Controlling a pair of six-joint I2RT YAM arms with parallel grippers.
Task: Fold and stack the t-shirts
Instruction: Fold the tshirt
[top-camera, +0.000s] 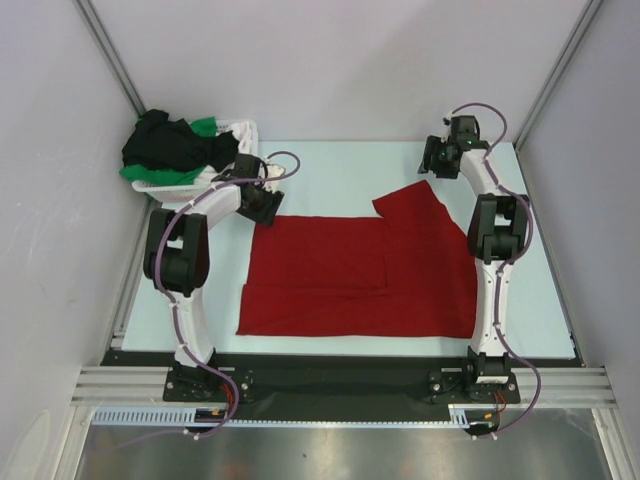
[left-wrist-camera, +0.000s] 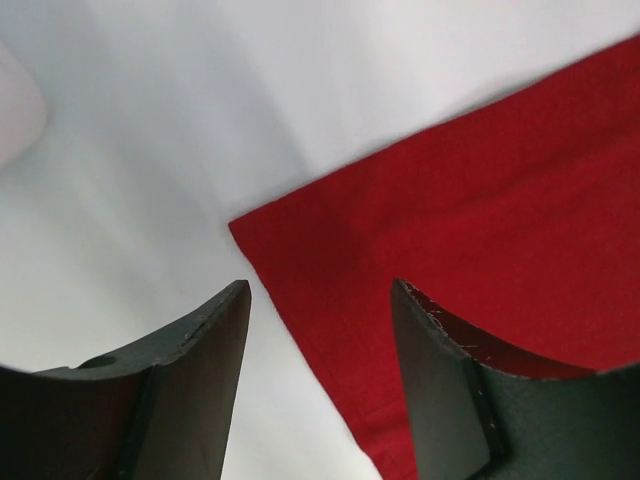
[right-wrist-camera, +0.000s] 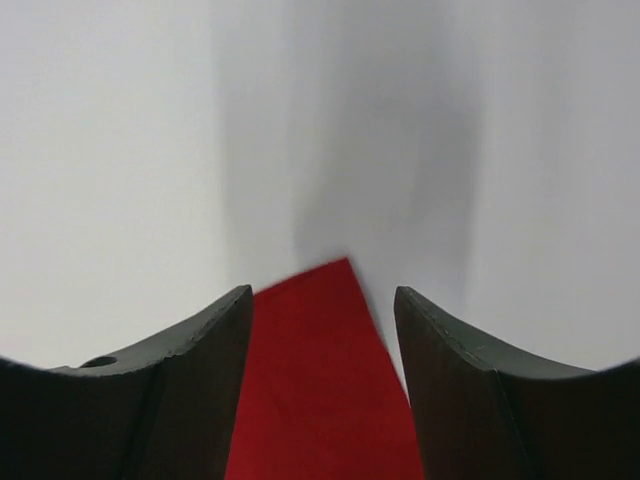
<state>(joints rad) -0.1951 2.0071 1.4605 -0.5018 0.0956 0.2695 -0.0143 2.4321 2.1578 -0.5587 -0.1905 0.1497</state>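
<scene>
at far corners of red t-shirt (top-camera: 330, 275), left claw (left-wrist-camera: 320, 290), right claw (right-wrist-camera: 322, 290), agape

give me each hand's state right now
Left hand: open, empty, over a corner of the red t-shirt.
Right hand: open, empty, over a pointed tip of it.
</scene>
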